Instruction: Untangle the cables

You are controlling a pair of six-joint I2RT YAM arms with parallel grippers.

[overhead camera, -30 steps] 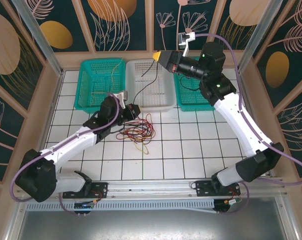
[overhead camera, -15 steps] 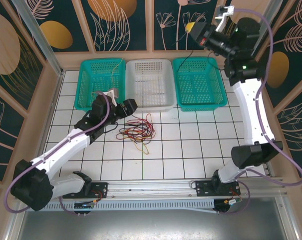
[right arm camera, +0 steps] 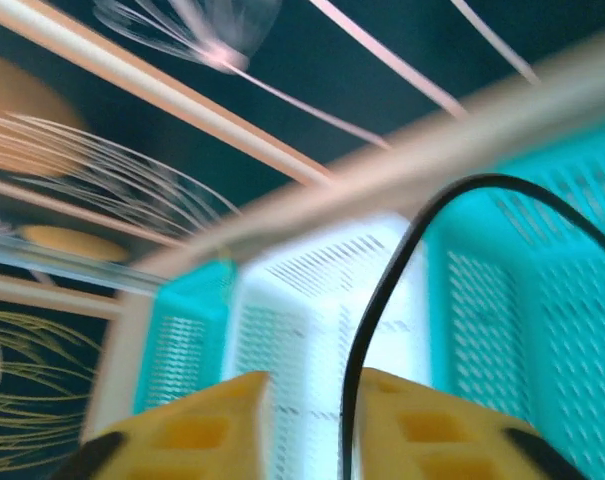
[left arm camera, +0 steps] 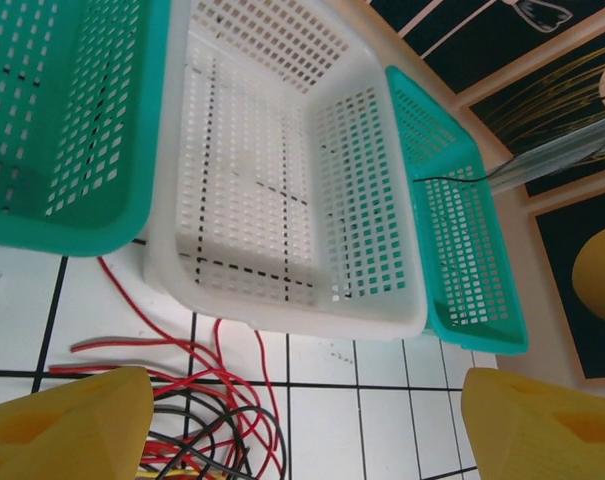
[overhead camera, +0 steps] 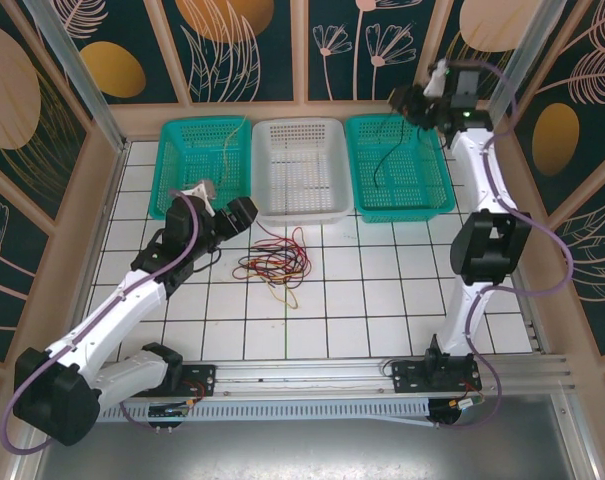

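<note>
Our left pincer (left arm camera: 302, 410) stands wide open with nothing between its yellow fingers, well above the worktop (overhead camera: 382, 290) just in front of the white basket (left arm camera: 282, 170). Just beside it lies the tangle (overhead camera: 275, 265), thin red and black strands with a little yellow, looped over one another. In the left wrist view the tangle is cut off by the bottom edge and partly covered by a finger. Our right pincer (right arm camera: 312, 420) is raised at the far right corner, its fingers a little apart. The black cable (right arm camera: 377, 300) runs through that gap and hangs down into the right teal basket (overhead camera: 417, 185). That wrist view is blurred, so we cannot tell whether the cable is pinched. A pale yellow strand (overhead camera: 227, 150) lies in the left teal basket (overhead camera: 187, 165), its ends hard to make out.
</note>
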